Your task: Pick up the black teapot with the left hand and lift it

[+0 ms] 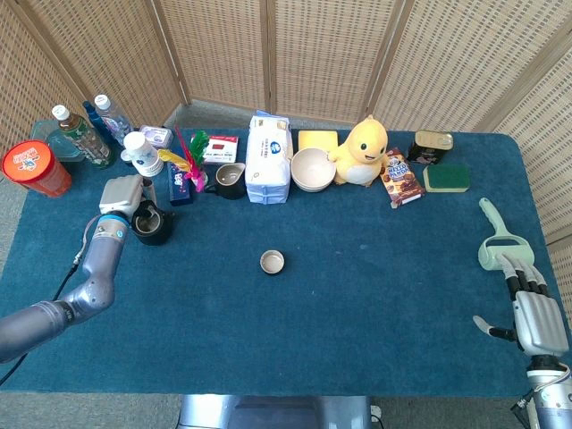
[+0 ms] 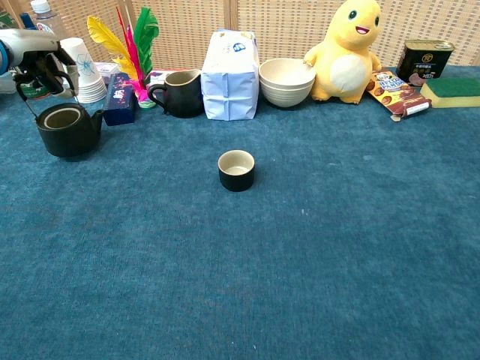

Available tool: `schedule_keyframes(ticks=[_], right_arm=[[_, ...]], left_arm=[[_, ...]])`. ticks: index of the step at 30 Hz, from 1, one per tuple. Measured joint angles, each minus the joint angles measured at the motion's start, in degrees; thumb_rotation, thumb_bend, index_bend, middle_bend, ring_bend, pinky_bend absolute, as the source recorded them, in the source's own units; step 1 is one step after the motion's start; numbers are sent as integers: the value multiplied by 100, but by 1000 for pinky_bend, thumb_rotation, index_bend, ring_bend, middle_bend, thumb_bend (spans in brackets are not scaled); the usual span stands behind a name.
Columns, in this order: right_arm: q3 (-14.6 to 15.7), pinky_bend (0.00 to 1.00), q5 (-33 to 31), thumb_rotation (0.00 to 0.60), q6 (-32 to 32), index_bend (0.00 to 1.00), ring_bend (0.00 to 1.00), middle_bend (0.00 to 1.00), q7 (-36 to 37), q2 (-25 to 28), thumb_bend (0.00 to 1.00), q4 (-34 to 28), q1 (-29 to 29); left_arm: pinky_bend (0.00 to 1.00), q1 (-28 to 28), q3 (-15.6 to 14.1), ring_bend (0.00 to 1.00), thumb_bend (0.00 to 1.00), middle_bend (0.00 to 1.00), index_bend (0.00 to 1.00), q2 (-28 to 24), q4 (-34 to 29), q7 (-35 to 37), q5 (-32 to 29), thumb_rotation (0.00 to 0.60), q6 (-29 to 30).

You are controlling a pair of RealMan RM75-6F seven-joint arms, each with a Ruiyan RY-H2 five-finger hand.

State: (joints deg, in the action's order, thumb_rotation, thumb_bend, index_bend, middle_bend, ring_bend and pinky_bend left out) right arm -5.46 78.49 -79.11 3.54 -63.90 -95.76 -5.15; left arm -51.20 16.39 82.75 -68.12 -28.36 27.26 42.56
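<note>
Left hand (image 2: 37, 56) gripping round black teapot (image 2: 69, 131) handle

Left hand (image 2: 41, 64) fingers curled (gripping); right hand (image 1: 536, 315) spread.

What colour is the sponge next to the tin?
The sponge is green on top with a yellow layer underneath, clearest in the chest view.
</note>
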Motion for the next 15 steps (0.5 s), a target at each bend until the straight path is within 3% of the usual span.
schedule_keyframes(ticks=[15], right_arm=[[-5,0,-20,600,30,0,0,0,19,8,0,-5,-15]], left_arm=[[871,296,-83,740,640,913,753,-1137,-1856,1182,2722,600,-97]])
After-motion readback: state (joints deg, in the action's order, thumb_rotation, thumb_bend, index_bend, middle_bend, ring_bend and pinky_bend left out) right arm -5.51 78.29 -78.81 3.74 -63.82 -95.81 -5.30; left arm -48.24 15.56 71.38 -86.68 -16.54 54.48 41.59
